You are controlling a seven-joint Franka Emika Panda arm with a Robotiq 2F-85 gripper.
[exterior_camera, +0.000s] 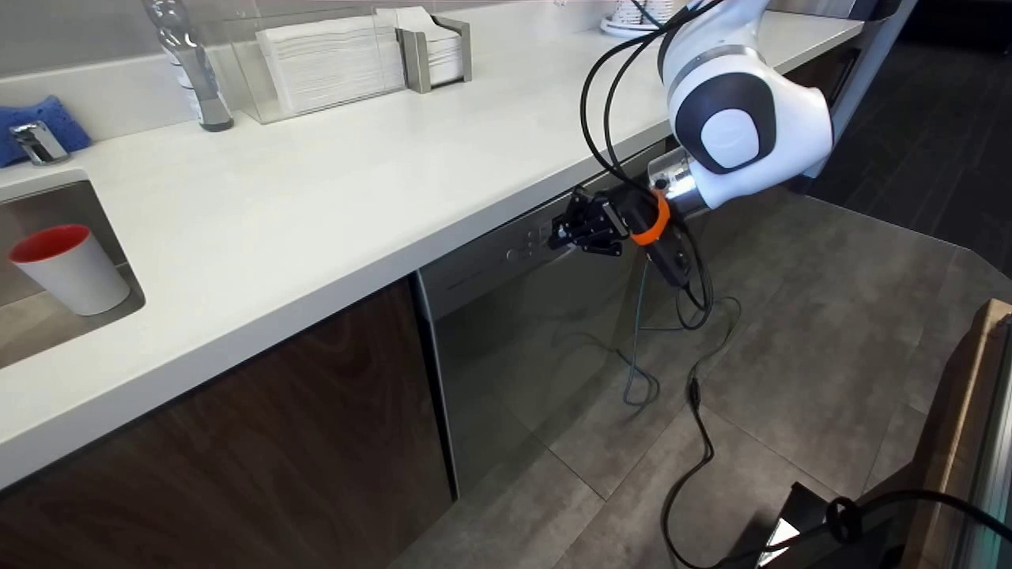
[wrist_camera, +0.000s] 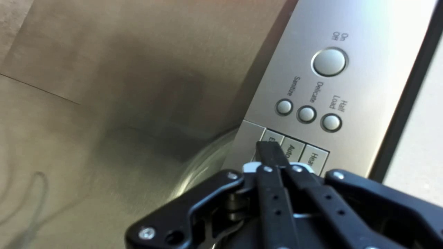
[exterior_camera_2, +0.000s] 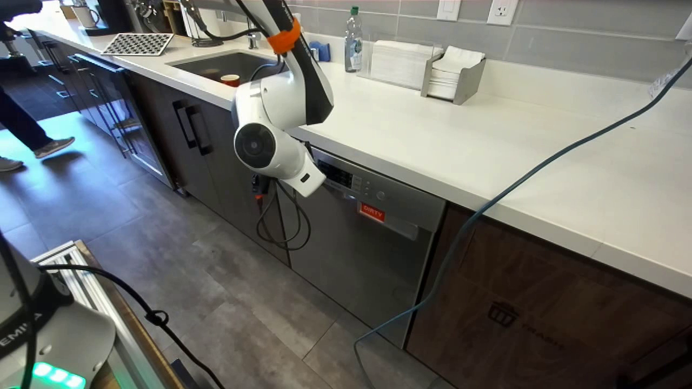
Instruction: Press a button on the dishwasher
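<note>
Gripper (wrist_camera: 271, 152): fingers pressed together.
Dishwasher (exterior_camera_2: 346, 259): in front of the gripper, its control panel (wrist_camera: 363, 90) near the fingertips.
Auto key (wrist_camera: 292, 148): just beside the fingertips, partly hidden; contact is hard to judge.
On/Off button (wrist_camera: 329, 62): past the fingertips, well apart.
Countertop (exterior_camera: 316, 213): above the gripper.

Grey dishwasher (exterior_camera_2: 351, 259), black tool (wrist_camera: 273, 154), white tabletop (exterior_camera: 316, 182); cup (exterior_camera: 77, 273) white, red inside; shaded cabinet door (exterior_camera: 261, 442) apparently dark brown.

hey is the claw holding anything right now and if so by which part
Nothing is held: the claw is closed, with no object in its grip, near the rectangular buttons on the dishwasher.
</note>
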